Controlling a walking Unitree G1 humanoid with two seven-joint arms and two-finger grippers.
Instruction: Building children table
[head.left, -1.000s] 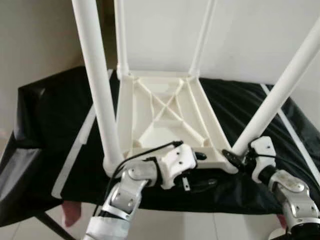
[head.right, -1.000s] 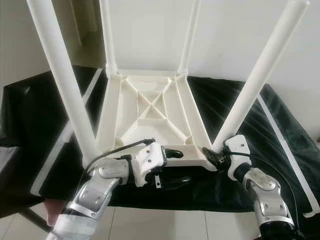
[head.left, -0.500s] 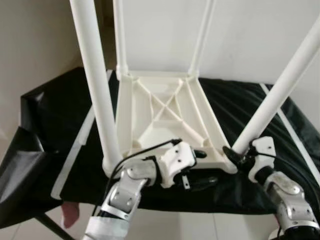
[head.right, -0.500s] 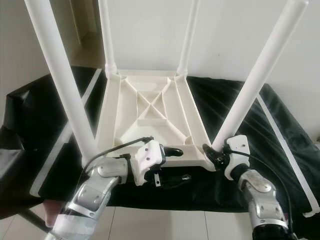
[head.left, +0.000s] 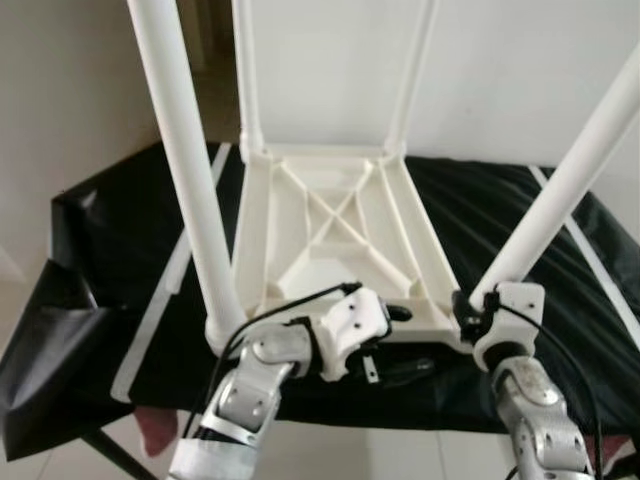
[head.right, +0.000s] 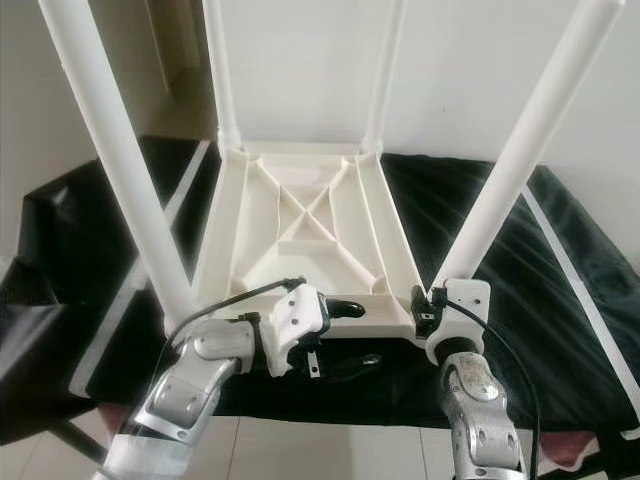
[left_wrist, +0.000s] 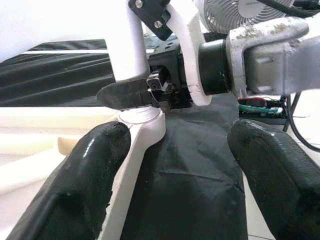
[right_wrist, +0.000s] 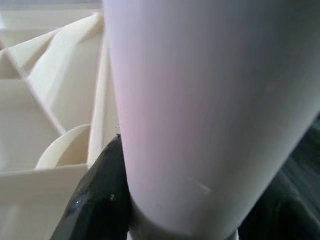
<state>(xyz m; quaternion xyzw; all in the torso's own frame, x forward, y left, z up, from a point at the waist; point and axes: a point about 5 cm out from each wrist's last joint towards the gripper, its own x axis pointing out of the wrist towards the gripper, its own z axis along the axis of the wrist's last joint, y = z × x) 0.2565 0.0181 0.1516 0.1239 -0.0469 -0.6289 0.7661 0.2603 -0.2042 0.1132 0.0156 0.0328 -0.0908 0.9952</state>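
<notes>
A white plastic children's table (head.left: 330, 220) lies upside down on a black cloth, its legs pointing up. My right gripper (head.left: 478, 305) is shut on the base of the near right leg (head.left: 560, 200), where the leg meets its corner socket. The right wrist view shows that leg (right_wrist: 210, 100) pressed between the black fingers (right_wrist: 100, 200). My left gripper (head.left: 400, 340) is open at the tabletop's near rim, one finger over it and one below. In the left wrist view its fingers (left_wrist: 75, 190) stand wide apart, near the same corner socket (left_wrist: 145, 125).
The near left leg (head.left: 185, 170) rises close to my left forearm. The black cloth (head.left: 110, 250) covers a work surface with white strips (head.left: 165, 290) lying on it. A wall stands right behind. A fan (left_wrist: 225, 15) is in the left wrist view. Pale floor tiles lie below.
My right forearm has swung leftward so the wrist now sits straight in front of the near right leg. The left gripper has stayed at the rim. The camera shifted slightly.
</notes>
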